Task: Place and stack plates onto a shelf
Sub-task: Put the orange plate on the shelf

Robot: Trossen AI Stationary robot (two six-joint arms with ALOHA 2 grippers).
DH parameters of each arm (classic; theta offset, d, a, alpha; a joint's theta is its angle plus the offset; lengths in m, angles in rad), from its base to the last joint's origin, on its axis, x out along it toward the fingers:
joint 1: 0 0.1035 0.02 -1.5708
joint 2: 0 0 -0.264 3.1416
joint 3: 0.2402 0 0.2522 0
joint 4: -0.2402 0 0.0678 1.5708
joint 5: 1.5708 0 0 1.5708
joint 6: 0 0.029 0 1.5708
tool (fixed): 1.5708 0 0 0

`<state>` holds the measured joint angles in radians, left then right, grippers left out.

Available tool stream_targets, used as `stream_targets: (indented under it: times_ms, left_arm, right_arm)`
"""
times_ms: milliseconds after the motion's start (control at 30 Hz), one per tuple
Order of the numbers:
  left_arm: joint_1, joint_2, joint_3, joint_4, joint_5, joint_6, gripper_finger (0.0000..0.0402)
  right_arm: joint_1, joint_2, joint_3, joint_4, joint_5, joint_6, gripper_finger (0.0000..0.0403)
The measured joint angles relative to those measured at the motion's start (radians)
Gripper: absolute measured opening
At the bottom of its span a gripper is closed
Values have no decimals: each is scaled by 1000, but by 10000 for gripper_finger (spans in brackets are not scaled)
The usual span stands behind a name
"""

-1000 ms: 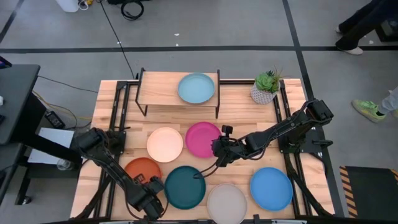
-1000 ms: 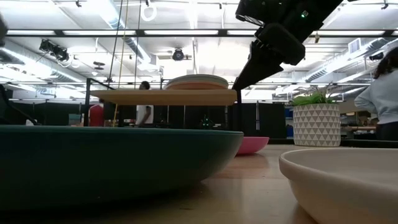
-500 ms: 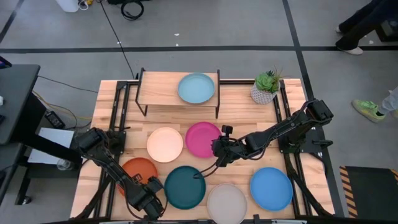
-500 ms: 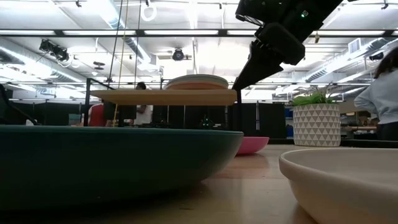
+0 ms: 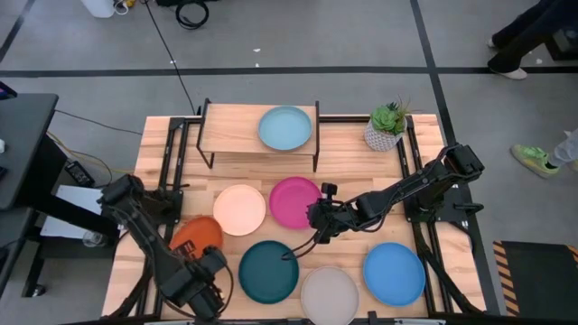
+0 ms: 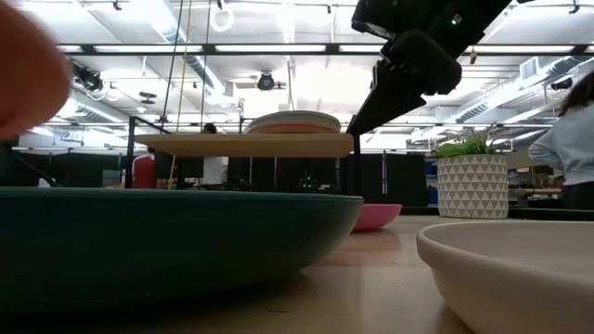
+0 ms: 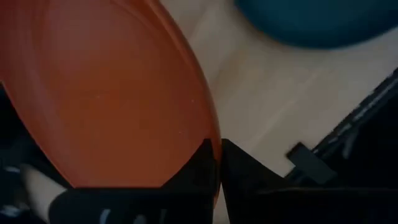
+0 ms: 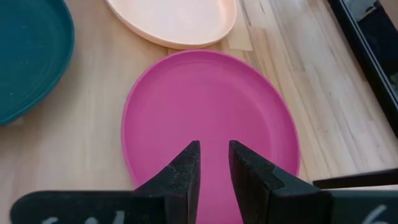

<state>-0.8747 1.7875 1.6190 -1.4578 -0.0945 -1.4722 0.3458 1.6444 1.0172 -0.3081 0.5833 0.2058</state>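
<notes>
Orange plate [image 7: 106,93] first, since it is nearest to trouble: your left gripper [image 7: 216,163] has its fingers pinched on the rim, and from above the plate [image 5: 197,235] reads as tilted and off the boards at about 8 o'clock on the table. You are holding a wide disc by one thin edge, so I judge it could pivot or slide out if you swing fast. The dark teal plate [image 5: 268,271] lies just beside it at 6 o'clock; a sagging edge could clip that rim and drag it.

Farther in, your right gripper [image 8: 213,163] hovers over the near edge of the magenta plate [image 8: 208,130], fingers a little apart and gripping nothing. From above it sits at the centre [image 5: 318,217]. If you close there without getting one finger under the rim, I expect the plate to skid toward the peach plate [image 5: 239,209], which almost touches it.

Pale grey [image 5: 329,294] and bright blue [image 5: 394,273] plates wait at 5 o'clock.

Farthest, at 12 o'clock, the shelf [image 5: 230,128] carries a light blue plate [image 5: 284,127] toward its right end. The level view suggests another plate under it, though I cannot be sure. Both arms heading there together could collide, and a low approach could strike the plank edge. The potted plant [image 5: 386,125] stands at 1 o'clock.
</notes>
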Motion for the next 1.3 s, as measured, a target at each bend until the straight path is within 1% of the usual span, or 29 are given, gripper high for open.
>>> stream_targets:
  times_ms: [67, 133, 267, 433, 567, 700, 833, 933, 1033, 1167, 1300]
  left_arm:
    - [5, -2, 65, -64, -58, 38, 19]
    - [13, -2, 128, -111, -149, 80, 19]
    - [58, -26, 195, -109, -345, 271, 19]
    - [187, -72, 188, -113, -461, 542, 18]
    - [300, -99, 187, -113, -541, 794, 18]
    - [432, -126, 187, -113, -548, 1002, 18]
    - [581, -161, 180, -113, -542, 1148, 18]
    - [688, -198, 142, -114, -558, 1249, 18]
    - [776, -258, 67, -102, -565, 1341, 18]
    - [874, -364, -90, 27, -557, 1481, 18]
    - [926, -447, -212, 134, -553, 1664, 18]
  right_arm:
    - [0, 0, 0, 0, -1, 0, 91]
    - [0, 0, 0, 0, -1, 0, 91]
    - [0, 0, 0, 0, -3, 4, 91]
    - [4, 0, 0, 0, -36, 22, 91]
    - [20, 0, 0, -2, -38, 27, 91]
    - [30, 0, 0, -2, -30, 27, 91]
    - [32, 0, 0, 1, -26, 27, 91]
    - [32, 0, 0, 4, -25, 31, 91]
    - [32, 0, 0, 17, -25, 34, 91]
    - [32, 0, 0, 46, -24, 34, 91]
    - [32, 0, 1, 63, -25, 30, 91]
